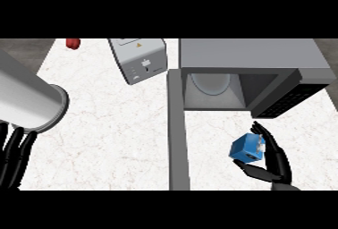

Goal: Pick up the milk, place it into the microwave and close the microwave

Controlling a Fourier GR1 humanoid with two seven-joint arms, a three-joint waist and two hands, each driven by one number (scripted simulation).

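Counter [112,134] of pale veined stone is carrying an open microwave [251,58], its door [177,129] swinging out toward the viewer, a toaster [138,60] and a red item [73,43] at the far edge. Right hand [274,159] is curling its fingers round the milk [247,148], holding it just before the microwave's opening. Left hand [14,154] is resting at the left edge, fingers straight, beside a grey cylinder [30,100].
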